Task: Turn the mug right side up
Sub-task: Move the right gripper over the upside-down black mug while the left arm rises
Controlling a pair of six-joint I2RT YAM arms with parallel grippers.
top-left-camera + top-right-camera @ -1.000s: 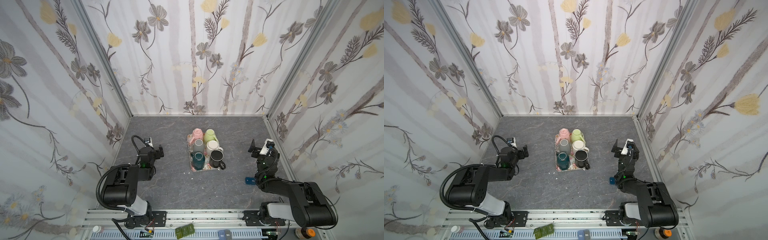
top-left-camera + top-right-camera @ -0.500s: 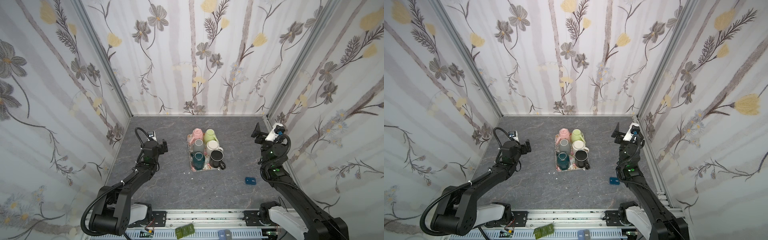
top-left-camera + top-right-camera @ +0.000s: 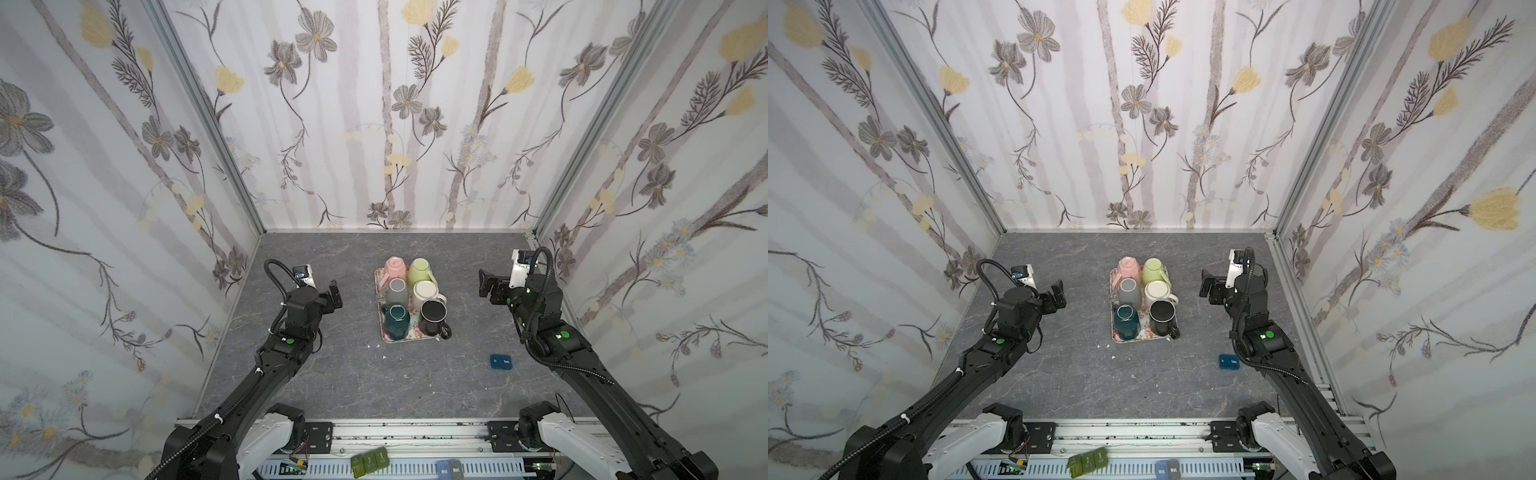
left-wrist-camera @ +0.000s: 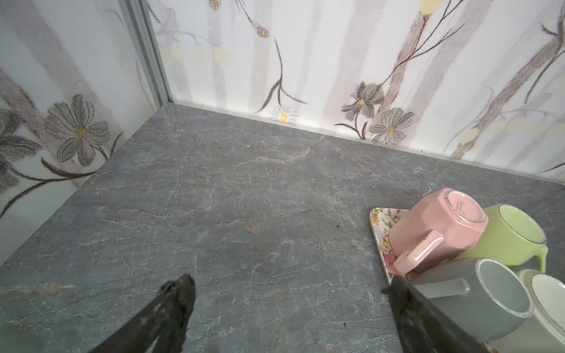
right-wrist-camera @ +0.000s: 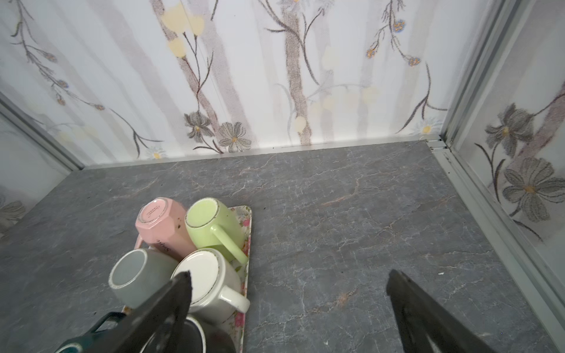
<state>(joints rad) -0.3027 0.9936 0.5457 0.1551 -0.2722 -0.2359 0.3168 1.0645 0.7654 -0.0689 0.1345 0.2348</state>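
Observation:
A floral tray (image 3: 411, 333) in the middle of the grey table holds several mugs. The pink mug (image 3: 395, 268) (image 3: 1128, 268) at the tray's far left corner is upside down, its stamped base up (image 4: 458, 207) (image 5: 153, 212), and leans against the light green mug (image 3: 420, 270). My left gripper (image 3: 334, 295) (image 4: 290, 282) hangs open and empty left of the tray. My right gripper (image 3: 486, 286) (image 5: 289, 276) hangs open and empty right of the tray. Neither touches a mug.
Grey (image 3: 397, 291), white (image 3: 426, 293), teal (image 3: 397, 320) and black (image 3: 432, 318) mugs fill the remainder of the tray. A small blue object (image 3: 500, 361) lies on the table near the right arm. Flowered walls enclose the table on three sides.
Both arms have straightened out and raised the grippers a little, still beside the tray. The mugs have not moved.

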